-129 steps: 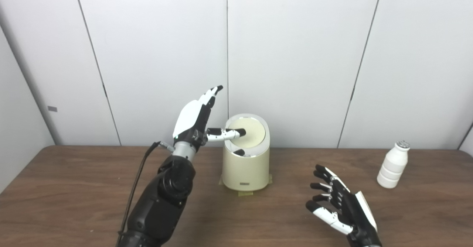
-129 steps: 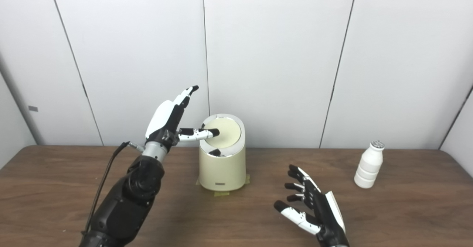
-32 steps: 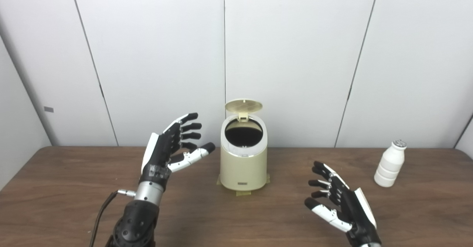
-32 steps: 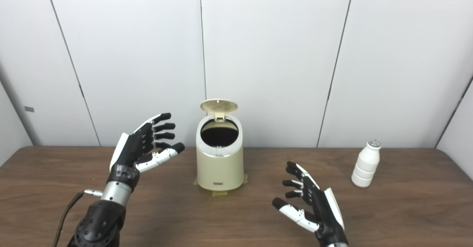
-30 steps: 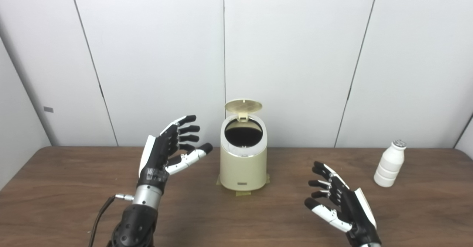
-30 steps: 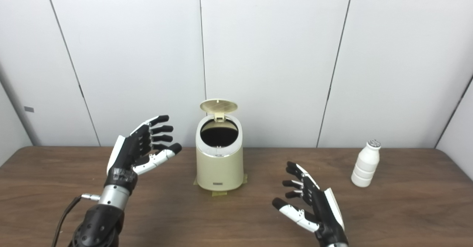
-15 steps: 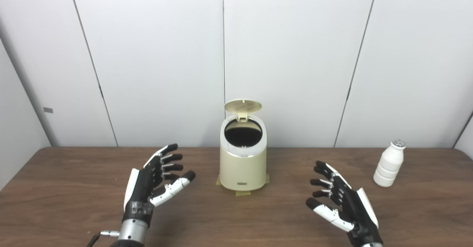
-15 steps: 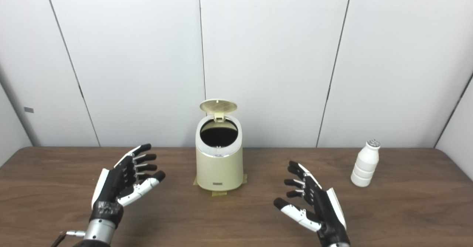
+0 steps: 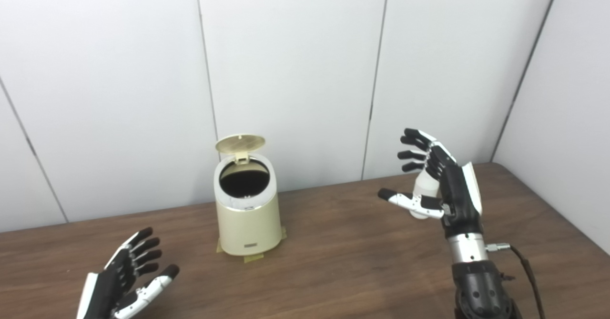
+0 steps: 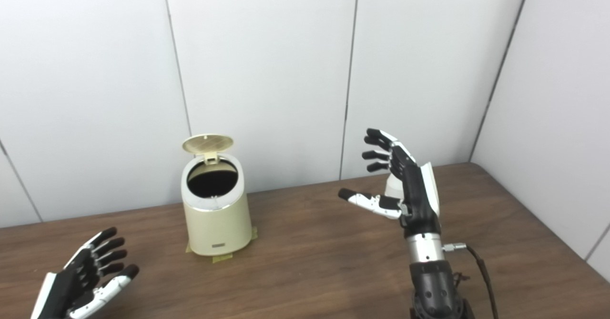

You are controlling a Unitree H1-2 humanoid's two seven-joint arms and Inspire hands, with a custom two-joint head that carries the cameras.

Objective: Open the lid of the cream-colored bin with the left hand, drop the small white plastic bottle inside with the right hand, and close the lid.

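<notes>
The small white plastic bottle (image 9: 423, 191) stands right of centre, mostly hidden behind the right hand (image 9: 441, 178), whose fingers are spread to take it. Left of centre, the cream-colored bin (image 9: 247, 214) gapes, lid (image 9: 239, 143) upright. At lower left, the left hand (image 9: 121, 285) moves empty, fingers apart.

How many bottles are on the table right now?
1. The white bottle stands near the table's far right, mostly hidden behind the open right hand. The open bin's interior is dark, so anything inside cannot be seen.

small label on bin (image 9: 251, 245), seemingly unreadable
</notes>
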